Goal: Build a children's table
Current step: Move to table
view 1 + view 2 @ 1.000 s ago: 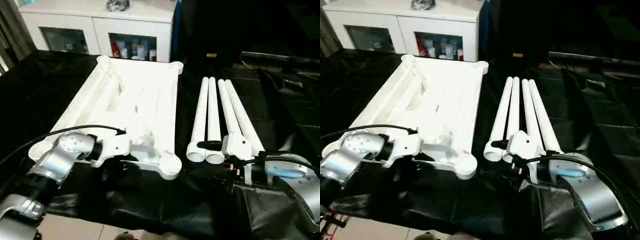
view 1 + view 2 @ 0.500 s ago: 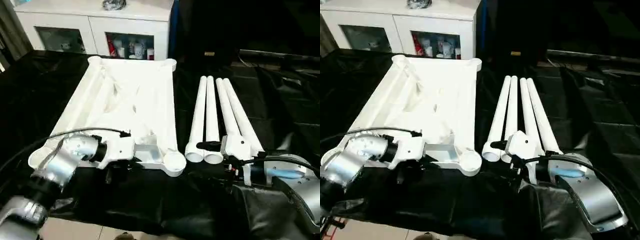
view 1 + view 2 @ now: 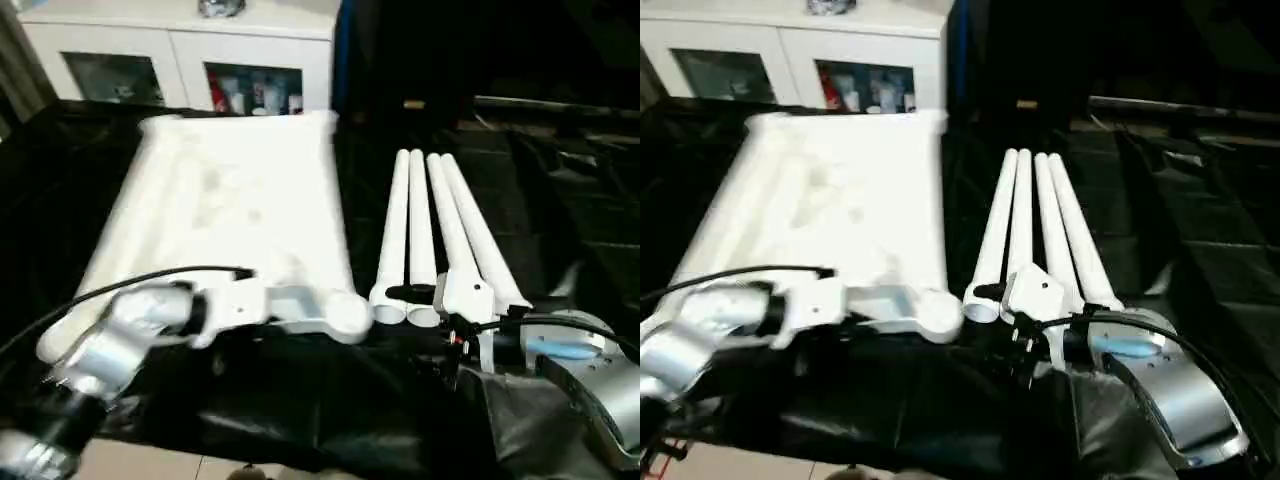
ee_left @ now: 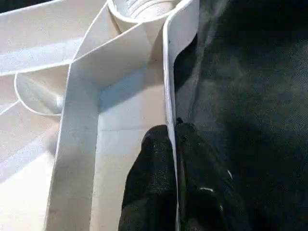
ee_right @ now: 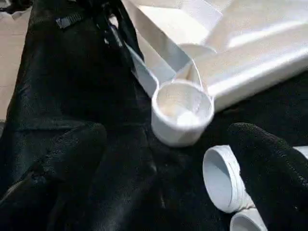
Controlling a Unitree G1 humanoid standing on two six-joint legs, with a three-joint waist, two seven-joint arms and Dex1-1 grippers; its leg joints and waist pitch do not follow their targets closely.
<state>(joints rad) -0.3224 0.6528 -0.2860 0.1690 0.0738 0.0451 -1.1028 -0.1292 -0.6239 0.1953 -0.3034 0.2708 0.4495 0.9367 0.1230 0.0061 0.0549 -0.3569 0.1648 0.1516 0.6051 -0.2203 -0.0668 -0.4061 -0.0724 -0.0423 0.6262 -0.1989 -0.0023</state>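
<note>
We have the left gripper clamped on the thin near rim of the tabletop, which lies underside up on the black-draped surface, left of the 4 legs. The right gripper hangs released by the legs' near ends. We judge the tabletop light, stiff, hollow plastic, smooth enough to slip; its rim or ribs beside a corner socket give the best hold. The legs look light and apt to roll. We can read no writing or brand.
</note>
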